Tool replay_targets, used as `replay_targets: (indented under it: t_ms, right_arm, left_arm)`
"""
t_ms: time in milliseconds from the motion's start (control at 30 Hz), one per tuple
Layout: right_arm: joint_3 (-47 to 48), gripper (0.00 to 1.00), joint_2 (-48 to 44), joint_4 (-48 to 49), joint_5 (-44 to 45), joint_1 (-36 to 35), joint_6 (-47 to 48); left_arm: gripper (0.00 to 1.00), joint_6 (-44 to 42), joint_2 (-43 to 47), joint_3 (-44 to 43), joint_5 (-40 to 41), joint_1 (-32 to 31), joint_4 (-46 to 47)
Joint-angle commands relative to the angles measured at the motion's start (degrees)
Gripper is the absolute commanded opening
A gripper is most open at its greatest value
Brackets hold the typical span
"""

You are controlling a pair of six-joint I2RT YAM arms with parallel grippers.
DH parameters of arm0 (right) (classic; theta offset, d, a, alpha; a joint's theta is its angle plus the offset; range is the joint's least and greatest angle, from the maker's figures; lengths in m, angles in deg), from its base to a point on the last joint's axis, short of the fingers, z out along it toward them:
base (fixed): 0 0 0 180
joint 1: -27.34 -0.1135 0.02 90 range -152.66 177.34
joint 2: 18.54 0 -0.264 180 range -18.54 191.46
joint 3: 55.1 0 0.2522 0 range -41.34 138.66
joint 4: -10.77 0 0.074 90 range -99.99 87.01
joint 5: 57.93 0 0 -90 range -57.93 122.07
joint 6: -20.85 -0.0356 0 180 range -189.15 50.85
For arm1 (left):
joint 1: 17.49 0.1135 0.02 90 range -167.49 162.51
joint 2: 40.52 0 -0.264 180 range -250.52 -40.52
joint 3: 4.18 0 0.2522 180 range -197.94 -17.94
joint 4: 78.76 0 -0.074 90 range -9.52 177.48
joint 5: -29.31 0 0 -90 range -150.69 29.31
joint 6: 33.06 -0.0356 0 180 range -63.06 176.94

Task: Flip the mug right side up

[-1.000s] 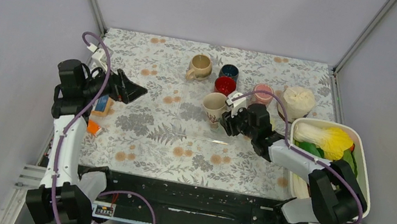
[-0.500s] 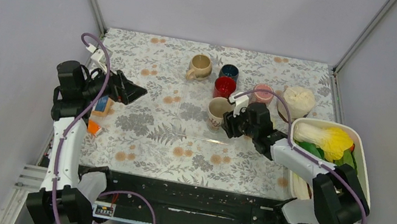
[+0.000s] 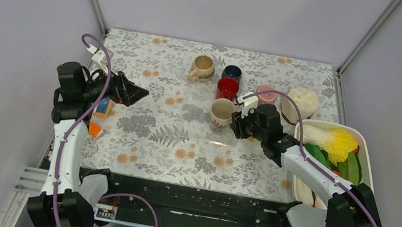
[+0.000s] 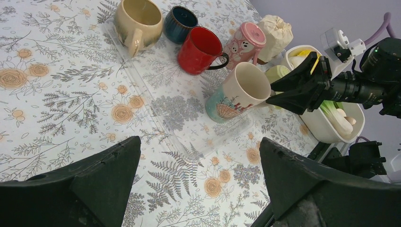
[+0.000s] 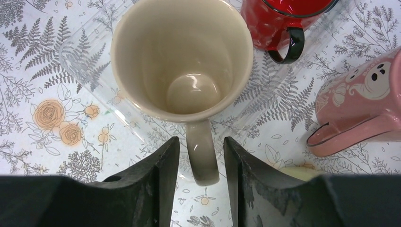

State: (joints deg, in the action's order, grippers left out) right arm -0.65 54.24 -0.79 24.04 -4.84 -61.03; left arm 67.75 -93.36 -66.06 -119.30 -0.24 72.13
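Observation:
A cream mug [image 3: 221,113] with a painted outside stands mouth-up on a clear tray [image 3: 200,140]; it also shows in the left wrist view [image 4: 241,92] and the right wrist view [image 5: 182,56]. My right gripper [image 3: 238,124] sits just right of it, its jaws either side of the mug's handle [image 5: 202,156] with a small gap on each side, so it is open [image 5: 201,161]. A pink mug [image 3: 265,94] stands mouth-down behind it. My left gripper [image 3: 139,91] is wide open and empty [image 4: 199,142], raised at the left.
A red mug [image 3: 227,86], a dark blue mug [image 3: 232,71] and a tan mug [image 3: 201,67] stand upright at the tray's far end. A white wrapped bundle [image 3: 302,101] and a white bin [image 3: 368,159] of vegetables are at the right. Orange items [image 3: 100,109] lie at the left edge.
The cream mug has gone from tilted in my right gripper to standing upright on the tray. The right jaws have eased off the handle. The left arm has not moved.

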Motion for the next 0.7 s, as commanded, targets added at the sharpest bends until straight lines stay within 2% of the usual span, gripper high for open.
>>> replay_targets:
  t_ms: [0,367,667]
  right_arm:
    - [0.9,0.48,-2.8,-1.4,-0.2,0.1,0.7]
    - [3.0,0.49,2.3,-4.8,-1.5,0.1,-0.9]
    - [2.4,0.18,-0.3,-5.3,2.3,0.1,-2.8]
  left_arm:
    - [0.99,0.1,1.8,0.7,-1.6,0.4,2.8]
    - [0.99,0.0,2.1,0.9,-1.4,0.5,2.8]
    - [0.99,-0.1,2.0,1.2,-1.6,0.8,3.0]
